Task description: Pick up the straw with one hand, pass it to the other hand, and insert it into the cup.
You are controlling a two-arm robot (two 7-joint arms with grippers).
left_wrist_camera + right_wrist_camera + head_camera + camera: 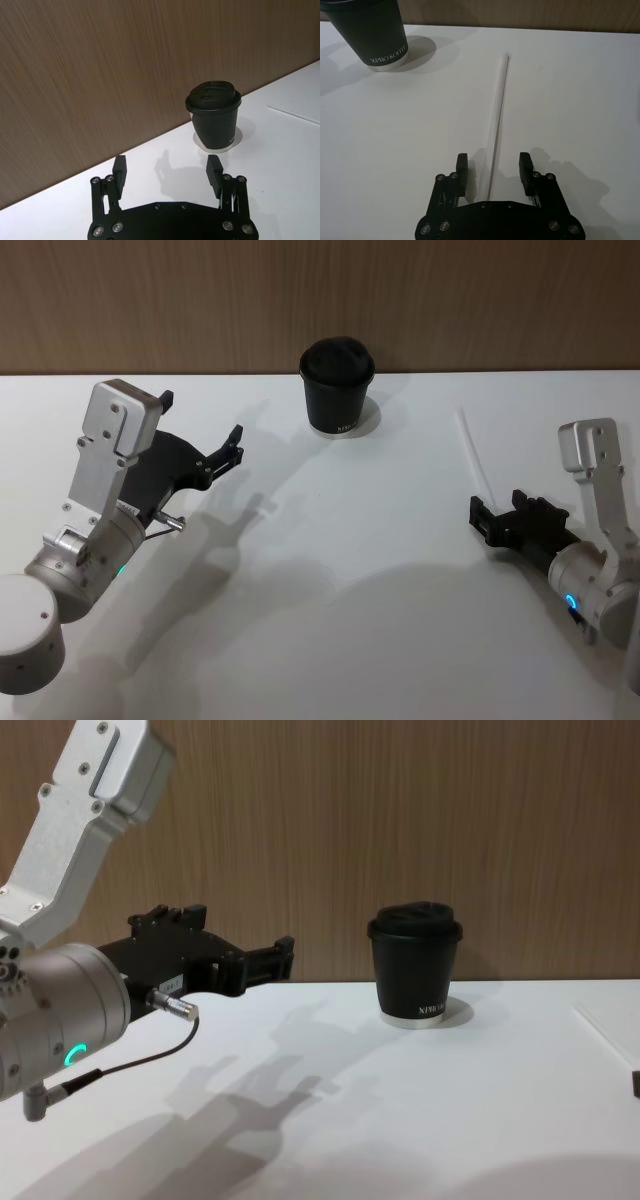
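The thin white straw [472, 454] lies flat on the white table, to the right of the cup. My right gripper [498, 508] is open just behind the straw's near end. In the right wrist view the straw [499, 117] runs out from between the spread fingers of the right gripper [493, 167], which hold nothing. The black lidded cup [338, 386] stands upright at the back middle of the table. My left gripper [200, 418] hovers open and empty at the left, pointing towards the cup [215, 120]. The left gripper [166, 171] is well short of the cup.
A wood-panelled wall [320, 300] rises right behind the table's [330, 570] far edge, close behind the cup [415, 970]. The left arm's silver body with a green ring [70, 1055] fills the left of the chest view. The straw [605, 1025] shows faintly at that view's right edge.
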